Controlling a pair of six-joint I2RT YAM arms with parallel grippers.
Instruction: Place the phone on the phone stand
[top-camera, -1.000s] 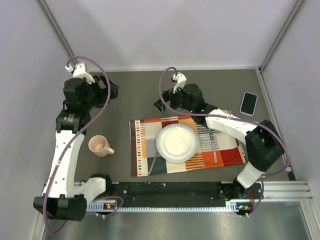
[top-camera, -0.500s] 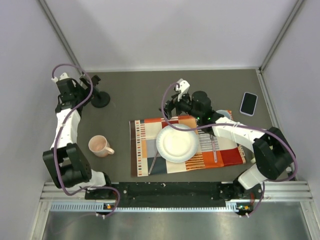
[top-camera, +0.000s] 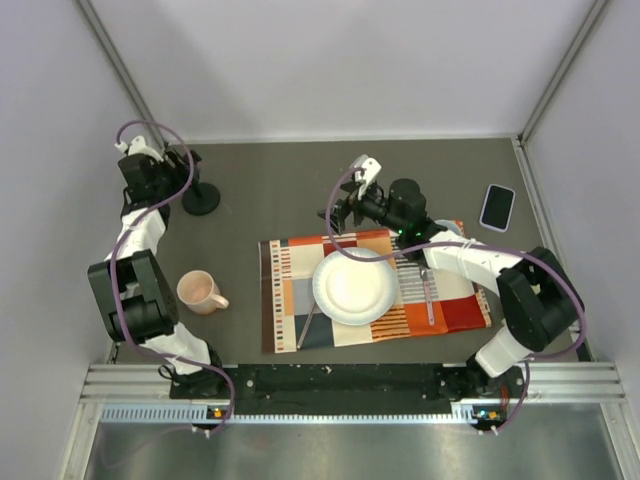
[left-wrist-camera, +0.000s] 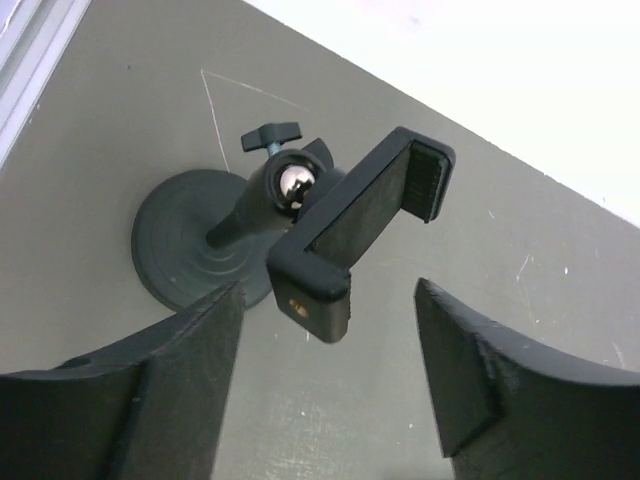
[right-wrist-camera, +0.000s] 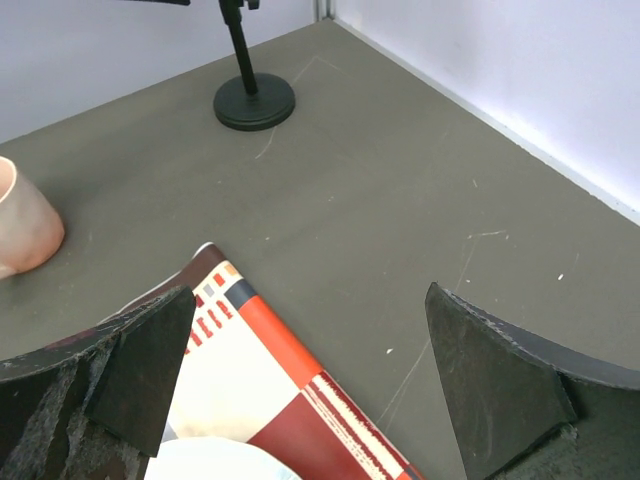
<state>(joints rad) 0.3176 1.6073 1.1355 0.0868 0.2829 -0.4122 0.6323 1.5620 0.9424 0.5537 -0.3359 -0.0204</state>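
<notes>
your left gripper (left-wrist-camera: 330, 320), open and empty, straddles black disc-based phone stand (left-wrist-camera: 360, 210), probably to brace it | right gripper (right-wrist-camera: 310, 310) wide, empty

- Far left of the counter (top-camera: 270, 170): the phone stand (top-camera: 200, 198), near the back wall.
- Far right: the phone (top-camera: 497, 207) lies flat, well apart from the stand.
- Centre: a mat (top-camera: 285, 300) with a plate (top-camera: 354, 285) on it.
- On the mat, a utensil (top-camera: 428, 290) lies right of the plate and a second utensil (top-camera: 306, 325) left of it.
- A mug (top-camera: 200, 292) stands left of the mat, nearer than the stand.
- The left gripper (left-wrist-camera: 330, 295) hangs over the stand, with the cradle between its fingers.
- The right gripper (right-wrist-camera: 308, 300) hangs over the mat's far edge, behind the plate.
</notes>
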